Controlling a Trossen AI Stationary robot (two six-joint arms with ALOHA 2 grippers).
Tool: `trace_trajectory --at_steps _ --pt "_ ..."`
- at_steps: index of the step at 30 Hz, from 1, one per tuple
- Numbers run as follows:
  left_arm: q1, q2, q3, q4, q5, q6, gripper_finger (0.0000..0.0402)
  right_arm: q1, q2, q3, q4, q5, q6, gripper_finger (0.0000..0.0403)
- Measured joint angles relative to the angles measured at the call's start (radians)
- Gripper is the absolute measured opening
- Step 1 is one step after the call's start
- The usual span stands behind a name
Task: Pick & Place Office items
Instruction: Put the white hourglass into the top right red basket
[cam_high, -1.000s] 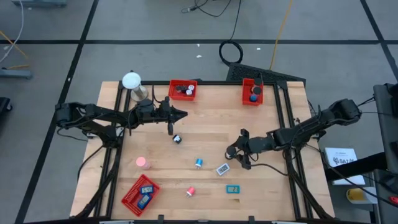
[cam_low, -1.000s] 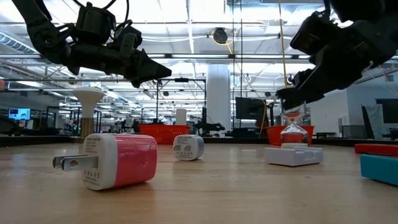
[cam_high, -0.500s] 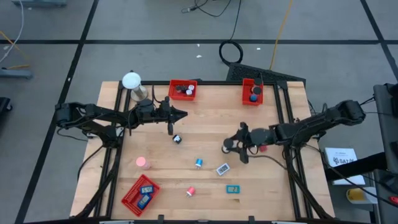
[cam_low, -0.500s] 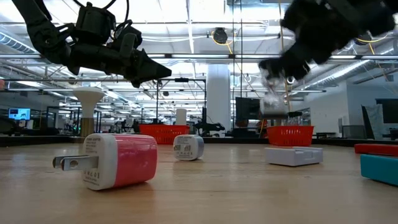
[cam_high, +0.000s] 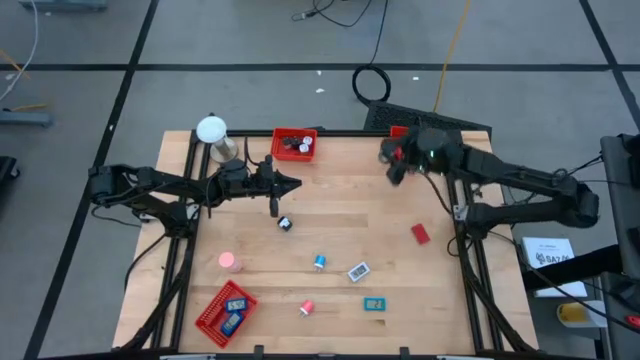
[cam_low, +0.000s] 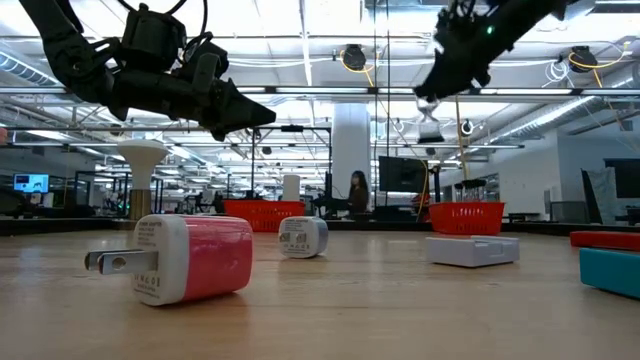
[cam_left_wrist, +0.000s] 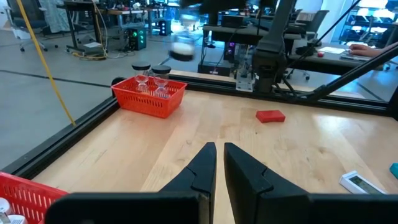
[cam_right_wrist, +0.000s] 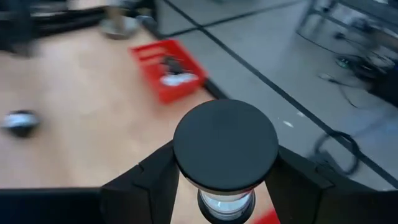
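My right gripper (cam_high: 393, 163) is shut on a small hourglass (cam_right_wrist: 225, 186) with black end caps and a clear glass body. It is high above the table's far right, beside the far right red mesh tray (cam_high: 405, 150). My left gripper (cam_high: 298, 183) hovers shut over the table's far left half, touching nothing. Lying on the wood are a pink charger (cam_high: 230, 261), a small black-and-white piece (cam_high: 284, 223), a blue charger (cam_high: 320, 262), a flat white piece (cam_high: 358, 271), a small red piece (cam_high: 307, 307), a teal piece (cam_high: 375, 305) and a flat red piece (cam_high: 420, 234). My right gripper pinches the hourglass between its two fingers (cam_right_wrist: 140, 186), one on each side, close under the black end cap (cam_right_wrist: 225, 146). That cap hides the exact place of contact. The hourglass is lifted clear and shows below the fingers in the low view (cam_low: 430, 128).
Another red mesh tray (cam_high: 294, 144) with items sits at the far edge, and a third (cam_high: 226, 313) lies at the near left. A white ball on a silver stand (cam_high: 212, 132) is at the far left corner. Black frame rails run along the table's sides.
My right gripper has risen from the table's middle right with the hourglass, which stood on the wood a second ago and is now lifted clear. It has swung toward the far edge, to the far right red tray. The flat red piece, earlier under the arm, now shows.
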Motion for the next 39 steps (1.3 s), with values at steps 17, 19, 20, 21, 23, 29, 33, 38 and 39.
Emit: trace_trajectory --at_steps 17,19,20,21,23,29,33,38,39 --pt "0.0 0.0 0.0 0.0 0.0 0.0 0.0031 -0.413 0.229 -0.061 0.223 -0.169 -0.098 0.0195" --pt "0.0 0.0 0.0 0.0 0.0 0.0 0.0031 -0.424 0.247 -0.068 0.241 -0.17 -0.097 0.0196" --pt "0.0 0.0 0.0 0.0 0.0 0.0 0.0031 -0.429 0.257 -0.074 0.254 -0.17 -0.097 0.0197" --pt "0.0 0.0 0.0 0.0 0.0 0.0 0.0031 -0.433 0.265 -0.081 0.267 -0.169 -0.096 0.0197" --pt "0.0 0.0 0.0 0.0 0.0 0.0 0.0031 -0.442 0.28 -0.099 0.283 -0.168 -0.095 0.0198" --pt "0.0 0.0 0.0 0.0 0.0 0.0 0.0031 -0.468 0.295 -0.135 0.349 -0.168 -0.087 0.0197" --pt "0.0 0.0 0.0 0.0 0.0 0.0 0.0031 -0.468 0.295 -0.167 0.372 -0.168 -0.087 0.0197" --pt "0.0 0.0 0.0 0.0 0.0 0.0 0.0031 -0.468 0.295 -0.212 0.429 -0.168 -0.083 0.0197" --pt "0.0 0.0 0.0 0.0 0.0 0.0 0.0031 -0.468 0.295 -0.22 0.441 -0.168 -0.08 0.0197"
